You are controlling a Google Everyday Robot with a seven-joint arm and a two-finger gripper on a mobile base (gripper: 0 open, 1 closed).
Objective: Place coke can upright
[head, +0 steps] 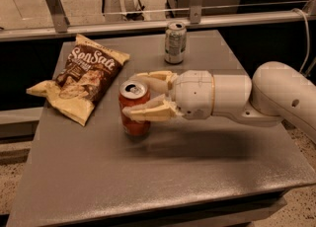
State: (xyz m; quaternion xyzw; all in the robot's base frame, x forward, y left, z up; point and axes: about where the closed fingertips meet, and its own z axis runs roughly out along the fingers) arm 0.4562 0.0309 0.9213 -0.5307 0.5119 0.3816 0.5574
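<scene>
The red coke can stands upright on the grey table, left of centre, its silver top facing up. My gripper reaches in from the right and is opening around the can. One cream finger crosses the can's front and the other lies behind its top. The can's base appears to rest on the table surface.
A brown and cream chip bag lies flat at the table's left, close to the coke can. A silver-green can stands upright at the back centre. A metal rail runs behind the table's far edge.
</scene>
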